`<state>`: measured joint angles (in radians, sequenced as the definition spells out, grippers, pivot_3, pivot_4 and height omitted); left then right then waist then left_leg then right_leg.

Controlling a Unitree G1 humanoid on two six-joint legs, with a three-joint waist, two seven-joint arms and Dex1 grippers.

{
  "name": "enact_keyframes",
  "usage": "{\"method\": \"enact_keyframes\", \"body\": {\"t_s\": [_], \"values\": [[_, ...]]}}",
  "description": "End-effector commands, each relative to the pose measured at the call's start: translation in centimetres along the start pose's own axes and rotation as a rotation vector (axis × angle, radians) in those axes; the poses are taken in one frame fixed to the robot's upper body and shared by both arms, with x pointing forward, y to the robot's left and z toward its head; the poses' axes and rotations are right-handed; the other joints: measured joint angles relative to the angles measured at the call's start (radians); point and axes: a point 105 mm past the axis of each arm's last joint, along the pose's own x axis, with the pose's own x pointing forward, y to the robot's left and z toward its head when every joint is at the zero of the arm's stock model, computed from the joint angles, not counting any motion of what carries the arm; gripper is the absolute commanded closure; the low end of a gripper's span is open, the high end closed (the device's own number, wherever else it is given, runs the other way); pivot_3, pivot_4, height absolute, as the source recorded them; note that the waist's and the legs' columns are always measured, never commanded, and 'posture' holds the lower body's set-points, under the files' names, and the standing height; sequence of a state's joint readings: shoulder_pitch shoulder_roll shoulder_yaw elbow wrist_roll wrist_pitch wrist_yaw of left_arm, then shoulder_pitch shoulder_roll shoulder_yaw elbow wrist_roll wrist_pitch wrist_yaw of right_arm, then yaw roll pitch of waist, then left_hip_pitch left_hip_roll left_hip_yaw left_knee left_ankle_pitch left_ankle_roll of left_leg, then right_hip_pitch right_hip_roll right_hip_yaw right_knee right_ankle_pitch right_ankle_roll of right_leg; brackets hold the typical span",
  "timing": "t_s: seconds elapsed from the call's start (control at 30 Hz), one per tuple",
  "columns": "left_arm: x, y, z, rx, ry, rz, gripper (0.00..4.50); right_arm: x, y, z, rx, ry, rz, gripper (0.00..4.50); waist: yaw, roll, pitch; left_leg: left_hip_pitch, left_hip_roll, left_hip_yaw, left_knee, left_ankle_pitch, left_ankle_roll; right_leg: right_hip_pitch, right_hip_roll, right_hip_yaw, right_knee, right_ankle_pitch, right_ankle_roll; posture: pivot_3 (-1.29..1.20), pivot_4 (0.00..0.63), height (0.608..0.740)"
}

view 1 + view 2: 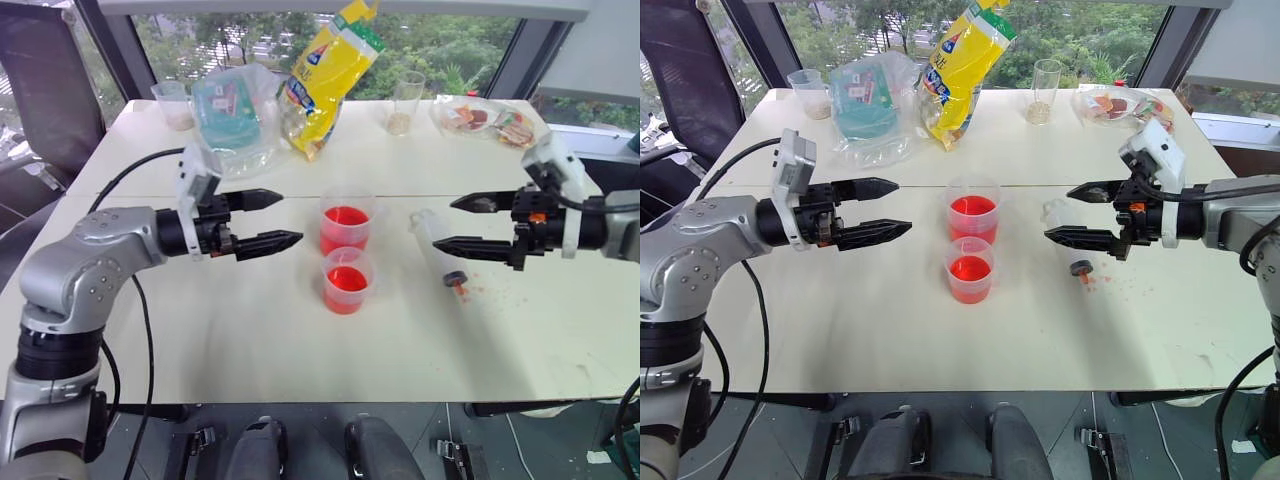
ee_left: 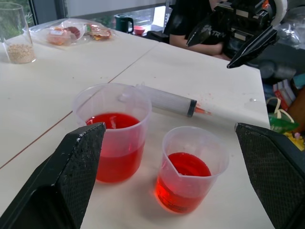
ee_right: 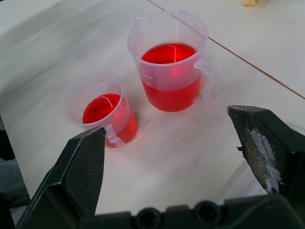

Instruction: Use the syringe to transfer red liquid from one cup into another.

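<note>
White table [image 1: 250, 340] holds two cups of red liquid at center. Right of the larger cup [image 1: 345, 222] lies the syringe [image 1: 437, 250], slanted, tip toward the robot, just under the right gripper [image 1: 470, 224], wide open, empty. Left gripper [image 1: 265, 220] hangs farther off, open, empty.

White table [image 1: 250, 350], centre: taller clear plastic cup of red liquid [image 1: 346, 223], with the smaller clear plastic cup of red liquid [image 1: 347, 280] just before it. Right of both, lying flat: large clear plastic syringe [image 1: 438, 248]. Far edge, left to right: clear cup with beige contents [image 1: 173, 104], clear bag of packets [image 1: 232, 115], yellow snack bag [image 1: 325, 75], clear glass with beige contents [image 1: 405, 103], bagged snacks [image 1: 490, 120].
</note>
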<state>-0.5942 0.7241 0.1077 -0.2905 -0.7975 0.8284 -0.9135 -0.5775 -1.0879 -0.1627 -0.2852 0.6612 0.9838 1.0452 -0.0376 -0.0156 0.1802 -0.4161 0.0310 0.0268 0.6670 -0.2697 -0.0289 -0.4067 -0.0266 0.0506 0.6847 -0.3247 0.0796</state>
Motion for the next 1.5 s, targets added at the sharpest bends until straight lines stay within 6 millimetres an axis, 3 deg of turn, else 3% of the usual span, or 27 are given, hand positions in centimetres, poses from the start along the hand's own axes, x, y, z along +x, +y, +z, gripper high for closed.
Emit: {"method": "enact_keyframes", "body": {"t_s": [0.03,0.6,0.77,1.2,1.5], "values": [[-0.2,-0.3,1.2,0.043,-0.021,-0.007,0.0,-1.0,0.1,1.3,-0.059,-0.03,-0.021,0.06,0.0,0.0,0.0,0.0,0.0,0.0,0.0,0.0,0.0,0.0,0.0,0.0,0.0,0.0,0.0,0.0,0.15,0.74],[-0.1,-0.4,1.4,0.05,-0.035,-0.012,0.0,-0.8,-0.1,0.7,-0.024,-0.003,-0.045,0.06,0.0,0.0,0.0,0.0,0.0,0.0,0.0,0.0,0.0,0.0,0.0,0.0,0.0,0.0,0.0,0.0,0.15,0.74],[0.0,-0.4,1.4,0.052,-0.037,-0.012,0.0,-0.4,-1.1,0.0,0.049,0.042,-0.097,0.06,-0.001,0.0,0.0,0.0,0.0,0.0,0.0,0.0,0.0,0.0,0.0,0.0,0.0,0.0,0.0,0.0,0.15,0.74],[0.4,-0.4,1.3,0.065,-0.051,-0.01,0.0,4.4,-6.5,-5.4,0.336,0.294,-0.353,0.06,-0.003,0.0,0.0,0.001,0.0,0.001,0.0,0.0,0.0,0.0,0.0,0.001,0.001,0.0,0.0,0.0,0.15,0.74],[0.4,-0.7,1.1,0.065,-0.061,0.008,0.0,7.8,-9.2,-7.9,0.371,0.395,-0.438,0.06,-0.004,0.0,0.0,0.001,0.0,0.001,0.0,0.0,0.0,0.0,0.0,0.001,0.001,0.0,0.0,0.0,0.15,0.74]]}}
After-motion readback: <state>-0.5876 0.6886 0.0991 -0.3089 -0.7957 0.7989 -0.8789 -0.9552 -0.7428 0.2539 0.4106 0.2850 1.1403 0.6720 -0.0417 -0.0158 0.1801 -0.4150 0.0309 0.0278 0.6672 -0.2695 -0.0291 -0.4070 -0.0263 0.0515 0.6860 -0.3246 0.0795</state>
